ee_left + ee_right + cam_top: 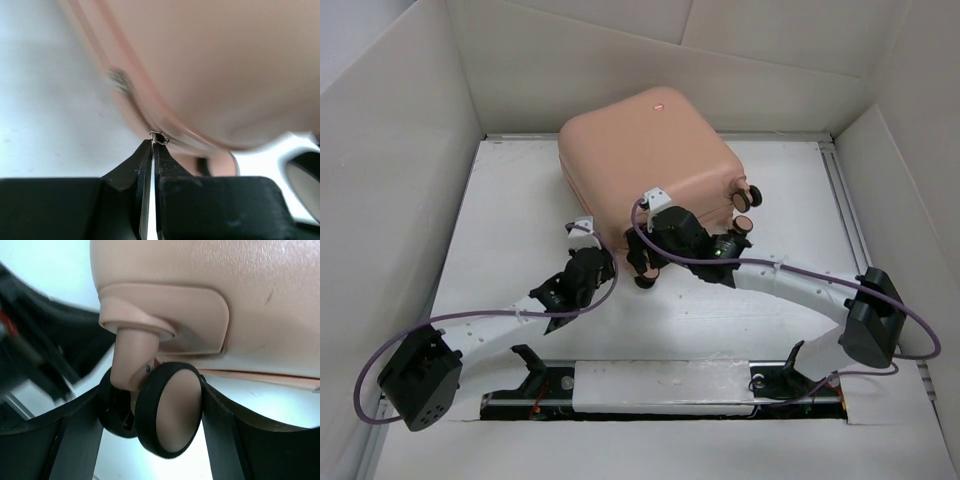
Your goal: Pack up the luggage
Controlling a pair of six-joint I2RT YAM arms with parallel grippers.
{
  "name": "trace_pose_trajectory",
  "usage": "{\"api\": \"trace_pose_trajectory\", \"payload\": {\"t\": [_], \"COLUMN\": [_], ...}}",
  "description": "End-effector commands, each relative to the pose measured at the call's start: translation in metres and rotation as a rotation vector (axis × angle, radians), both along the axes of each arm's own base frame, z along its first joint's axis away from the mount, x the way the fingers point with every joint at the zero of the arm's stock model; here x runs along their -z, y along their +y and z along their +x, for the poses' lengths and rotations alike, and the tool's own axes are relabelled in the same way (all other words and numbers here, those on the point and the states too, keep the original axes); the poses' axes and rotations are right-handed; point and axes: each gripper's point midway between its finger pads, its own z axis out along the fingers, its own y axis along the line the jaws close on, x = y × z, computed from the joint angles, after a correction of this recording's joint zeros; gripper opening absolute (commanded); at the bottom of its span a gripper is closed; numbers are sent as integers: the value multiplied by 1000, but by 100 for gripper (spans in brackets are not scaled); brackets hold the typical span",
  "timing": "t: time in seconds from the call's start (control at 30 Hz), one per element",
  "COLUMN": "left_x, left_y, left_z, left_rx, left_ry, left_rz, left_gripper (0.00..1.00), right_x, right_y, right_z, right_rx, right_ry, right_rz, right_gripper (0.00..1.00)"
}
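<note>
The luggage (pixel 645 150) is a peach-pink hard-shell suitcase lying closed and flat at the back centre of the table. My left gripper (pixel 578 232) is at its front-left edge. In the left wrist view the gripper (pixel 152 142) is shut on a small metal zipper pull (pixel 159 137) on the seam of the shell (pixel 225 65). My right gripper (pixel 645 268) is at the front corner. In the right wrist view the gripper (pixel 152 392) is closed on a black-rimmed double wheel (pixel 170 415) under the shell (pixel 225 290), one finger against each side.
Two more wheels (pixel 746 210) stick out on the suitcase's right side. Tall cardboard walls (pixel 390 200) enclose the white table (pixel 510 220) on the left, back and right. A black rail (pixel 660 385) runs along the near edge between the arm bases.
</note>
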Motion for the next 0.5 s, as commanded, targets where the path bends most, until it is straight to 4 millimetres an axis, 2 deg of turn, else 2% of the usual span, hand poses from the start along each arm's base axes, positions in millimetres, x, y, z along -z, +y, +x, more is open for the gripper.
{"api": "trace_pose_trajectory", "payload": {"t": [0.0, 0.17, 0.2, 0.27, 0.37, 0.4, 0.43, 0.47], "left_x": [4, 8, 9, 0, 5, 1, 5, 10], "left_y": [47, 70, 75, 73, 83, 85, 96, 93], "left_z": [15, 22, 24, 31, 41, 46, 50, 48], "left_rx": [-190, -262, -277, -277, -294, -293, -322, -301], "left_ry": [-6, 29, 32, 27, 76, 71, 91, 108], "left_rz": [60, 58, 54, 14, 7, -17, -32, -64], "left_gripper": [0, 0, 0, 0, 0, 0, 0, 0], "right_x": [-7, -4, -8, -7, -9, -9, -5, -5], "right_y": [-42, -53, -52, -47, -42, -44, -45, -45], "right_z": [8, 0, -1, -7, -16, -15, -16, -16], "right_rx": [86, 81, 73, 44, 22, 30, 30, 30], "right_ry": [-46, -46, -47, -38, -43, -47, -42, -42], "right_rz": [-78, -92, -79, -71, -74, -77, -85, -85], "right_gripper": [0, 0, 0, 0, 0, 0, 0, 0]}}
